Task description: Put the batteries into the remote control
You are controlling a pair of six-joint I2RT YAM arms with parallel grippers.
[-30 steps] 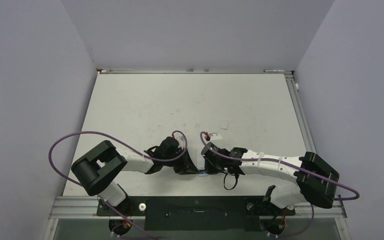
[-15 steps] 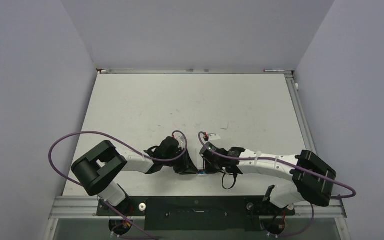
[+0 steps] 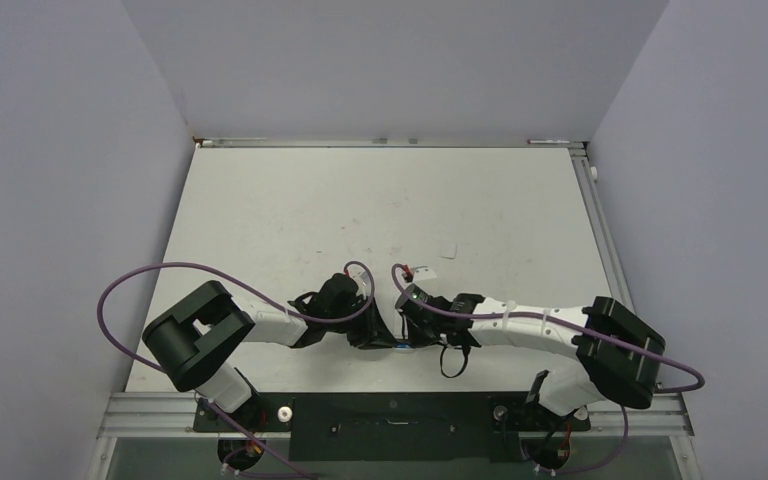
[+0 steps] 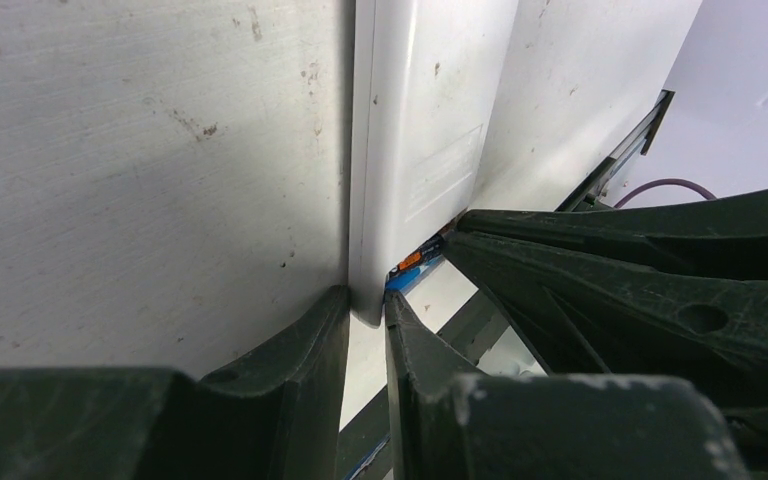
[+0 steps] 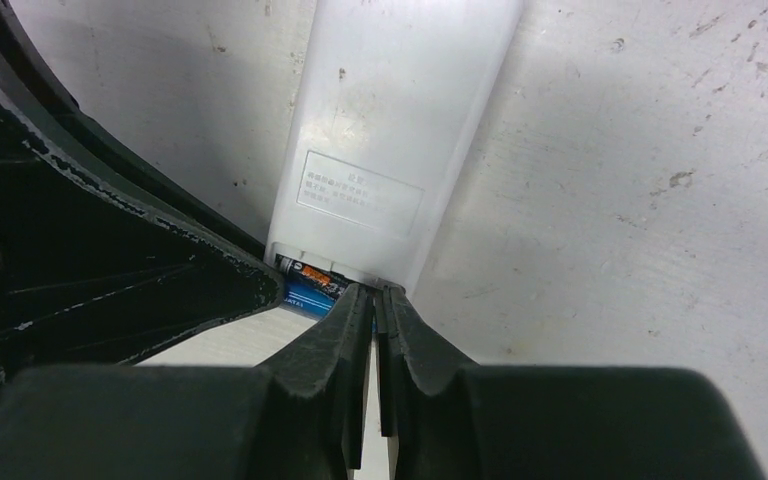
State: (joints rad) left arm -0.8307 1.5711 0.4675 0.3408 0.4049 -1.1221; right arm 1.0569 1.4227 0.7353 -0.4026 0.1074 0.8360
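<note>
- The remote (image 5: 400, 110) lies flat on the table (image 3: 290, 200), plain white back up, close to the near edge and between the two arms.
- A faint rectangular label (image 5: 360, 192) sits on that back, near the end that faces the grippers.
- That end is open. Two batteries lie side by side in it, across the remote's width.
- The dark battery (image 5: 305, 268), with an orange band, lies deeper in.
- The blue battery (image 5: 308, 293) lies just outside it, at the very edge of the opening.
- The left gripper (image 4: 365, 318) is narrow: the remote's near corner sits between its fingertips, and both tips touch it.
- The right gripper (image 5: 373, 300) is all but closed, with only a thin slit between its fingers. Nothing shows in the slit.
- Its tips rest against the remote's open end, just beside the batteries.
- The two grippers meet at the same end of the remote, almost touching each other. In the right wrist view the left one fills the left side, close against the remote.
- From above, the grippers cover the remote almost wholly. Only a blue fleck shows between them.
- A small white piece (image 3: 430, 270) lies on the table just beyond the right gripper, apart from the remote.
</note>
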